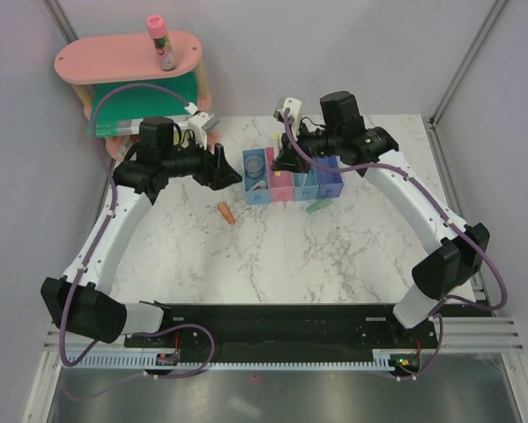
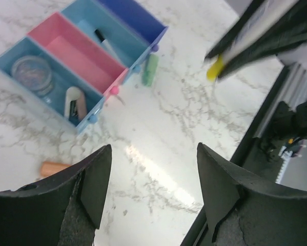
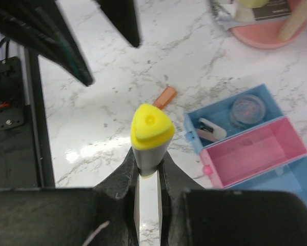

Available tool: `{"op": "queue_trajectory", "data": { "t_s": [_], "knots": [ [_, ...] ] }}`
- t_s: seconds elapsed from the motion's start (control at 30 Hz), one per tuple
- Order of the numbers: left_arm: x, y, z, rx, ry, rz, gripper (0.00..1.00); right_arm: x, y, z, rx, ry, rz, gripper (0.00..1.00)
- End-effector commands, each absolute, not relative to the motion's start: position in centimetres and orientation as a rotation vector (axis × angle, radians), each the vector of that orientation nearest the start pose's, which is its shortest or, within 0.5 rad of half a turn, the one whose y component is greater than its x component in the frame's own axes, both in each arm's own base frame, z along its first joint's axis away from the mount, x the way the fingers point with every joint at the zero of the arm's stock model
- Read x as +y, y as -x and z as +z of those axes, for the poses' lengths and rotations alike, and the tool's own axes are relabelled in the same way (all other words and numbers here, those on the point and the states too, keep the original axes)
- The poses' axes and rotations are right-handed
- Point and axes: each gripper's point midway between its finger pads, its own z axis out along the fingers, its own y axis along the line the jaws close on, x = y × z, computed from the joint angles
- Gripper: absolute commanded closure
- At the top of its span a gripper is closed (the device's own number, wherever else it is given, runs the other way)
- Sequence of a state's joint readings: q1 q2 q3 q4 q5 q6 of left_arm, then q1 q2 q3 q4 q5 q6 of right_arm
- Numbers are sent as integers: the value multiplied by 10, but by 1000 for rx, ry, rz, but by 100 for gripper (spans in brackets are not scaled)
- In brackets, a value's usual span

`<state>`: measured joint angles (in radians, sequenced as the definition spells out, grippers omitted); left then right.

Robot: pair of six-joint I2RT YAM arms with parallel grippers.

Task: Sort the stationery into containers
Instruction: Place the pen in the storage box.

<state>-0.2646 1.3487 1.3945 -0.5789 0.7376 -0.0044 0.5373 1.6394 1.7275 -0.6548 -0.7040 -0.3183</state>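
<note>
The containers (image 1: 330, 179), a row of four joined bins, stand mid-table. The leftmost light blue bin (image 2: 20, 56) holds a clear round pot (image 2: 33, 72) and a small white-and-pink piece (image 2: 75, 102). A black-and-white marker (image 2: 104, 43) lies in the third bin. My right gripper (image 3: 148, 159) hovers over the row, shut on a grey yellow-tipped stick (image 3: 152, 125). My left gripper (image 2: 153, 174) stands open and empty left of the bins. An orange-tipped piece (image 1: 226, 212) and a green eraser (image 1: 318, 206) lie on the marble.
A pink oval shelf (image 1: 127, 57) at the back left carries a pink-capped tube (image 1: 160, 41), with a green flat book (image 1: 145, 110) on its lower tier. A black base rail (image 1: 281, 322) runs along the near edge. Frame posts rise at the back corners.
</note>
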Motion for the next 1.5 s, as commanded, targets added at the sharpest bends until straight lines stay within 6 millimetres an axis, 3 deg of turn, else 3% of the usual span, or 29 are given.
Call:
{"op": "queue_trajectory", "data": {
  "t_s": [0.0, 0.13, 0.23, 0.53, 0.83, 1.2, 1.3, 1.47],
  "knots": [
    [-171, -314, 273, 2021, -747, -651, 27, 288, -388, 311, 1744, 1092, 812, 100],
    [-152, -315, 231, 2142, -754, -533, 27, 271, -444, 279, 1875, 999, 822, 100],
    [-147, -317, 200, 2226, -757, -509, 28, 262, -467, 253, 1943, 981, 786, 99],
    [-148, -349, 134, 2462, -654, -493, 30, 247, -497, 187, 2053, 977, 733, 99],
    [-143, -361, 82, 2638, -567, -444, 32, 229, -501, 140, 2141, 978, 715, 98],
    [-133, -356, 50, 2784, -489, -377, 31, 220, -483, 91, 2246, 1002, 730, 94],
    [-131, -355, 42, 2817, -479, -351, 31, 218, -478, 84, 2263, 1008, 737, 88],
    [-127, -359, 32, 2849, -471, -274, 30, 217, -476, 85, 2259, 1016, 734, 69]
  ]
}}
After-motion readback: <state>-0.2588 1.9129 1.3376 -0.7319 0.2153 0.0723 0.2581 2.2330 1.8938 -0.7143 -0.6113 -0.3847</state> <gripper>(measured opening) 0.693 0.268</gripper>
